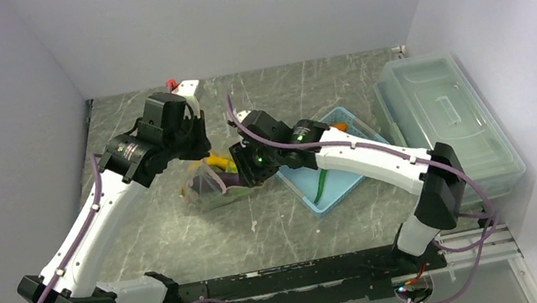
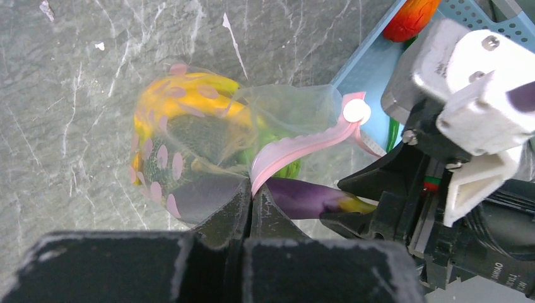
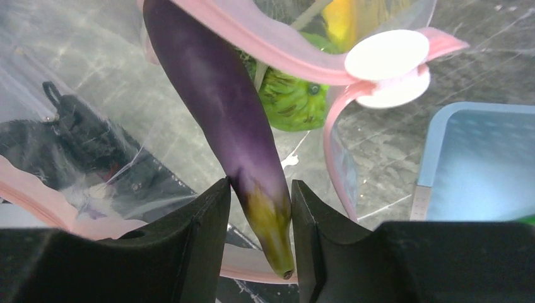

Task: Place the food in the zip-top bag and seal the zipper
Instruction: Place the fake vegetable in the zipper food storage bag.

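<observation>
The right gripper (image 3: 260, 235) is holding the eggplant (image 3: 214, 95) by its stem, long axis pointing toward the frame's top into the zip-top bag (image 3: 88, 76), whose zipper (image 2: 296, 148) the left gripper (image 2: 251, 205) is pinching.

Right claw (image 3: 257, 202): clamped on the yellowish stem end of a purple eggplant (image 3: 214, 95). Eggplant lies between the pink zipper (image 3: 277, 53) lips of the zip-top bag (image 3: 82, 82). Green vegetable (image 3: 290, 101) inside. Blue basket (image 3: 479, 164) at right.
</observation>
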Tool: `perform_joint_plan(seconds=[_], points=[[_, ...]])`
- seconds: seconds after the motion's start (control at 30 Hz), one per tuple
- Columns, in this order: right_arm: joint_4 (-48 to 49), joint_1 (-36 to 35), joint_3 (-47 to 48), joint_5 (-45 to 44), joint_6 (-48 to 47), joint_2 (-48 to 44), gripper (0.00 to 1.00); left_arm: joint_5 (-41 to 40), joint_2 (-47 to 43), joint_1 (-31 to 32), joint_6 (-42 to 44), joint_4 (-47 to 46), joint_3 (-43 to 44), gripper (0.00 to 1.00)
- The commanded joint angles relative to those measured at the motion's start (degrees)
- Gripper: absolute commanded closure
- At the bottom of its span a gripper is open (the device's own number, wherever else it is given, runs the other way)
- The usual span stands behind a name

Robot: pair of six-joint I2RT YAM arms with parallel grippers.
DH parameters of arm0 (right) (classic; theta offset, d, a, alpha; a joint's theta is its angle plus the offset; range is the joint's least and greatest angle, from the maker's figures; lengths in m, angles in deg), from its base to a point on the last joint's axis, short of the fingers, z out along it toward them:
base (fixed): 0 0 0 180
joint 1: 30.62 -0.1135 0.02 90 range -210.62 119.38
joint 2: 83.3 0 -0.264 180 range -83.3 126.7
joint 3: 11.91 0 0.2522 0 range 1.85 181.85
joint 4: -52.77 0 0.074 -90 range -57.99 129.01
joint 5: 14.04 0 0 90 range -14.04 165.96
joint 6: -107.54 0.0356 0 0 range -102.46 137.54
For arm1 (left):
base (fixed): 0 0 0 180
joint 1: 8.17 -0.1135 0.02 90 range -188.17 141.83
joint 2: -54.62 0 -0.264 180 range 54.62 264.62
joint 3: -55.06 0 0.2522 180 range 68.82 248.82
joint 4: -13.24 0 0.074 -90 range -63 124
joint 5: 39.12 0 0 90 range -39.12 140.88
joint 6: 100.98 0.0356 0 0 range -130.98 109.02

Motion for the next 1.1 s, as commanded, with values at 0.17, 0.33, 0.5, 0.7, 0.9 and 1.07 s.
perform_joint_plan(seconds=[0.17,0.33,0.5,0.7,0.9,1.07], points=[[1.7,-0.3,-0.4,1.5,1.1,-1.2,0.76,-1.0,-2.0,0.2,-0.9,-1.2,0.6,1.00],[0.0,-0.3,2.0,-0.7,0.3,-1.9,1.00,-1.1,-2.0,0.2,-1.0,-1.0,0.7,1.00],[-2.1,-0.5,4.6,-5.0,-0.5,-3.8,1.00,-1.1,-2.2,0.2,-0.9,-0.9,0.5,1.00],[-5.5,-0.6,8.3,-9.3,-1.0,-4.3,1.00,-1.1,-1.9,0.2,-0.9,-1.0,0.4,1.00],[-11.4,-0.9,13.5,-12.9,-1.6,1.0,1.00,0.1,-2.0,0.3,-1.3,-1.2,0.6,1.00],[-14.2,-1.2,18.2,-13.6,-1.0,5.7,1.00,1.0,-2.6,0.3,-1.9,-1.2,0.3,1.00]])
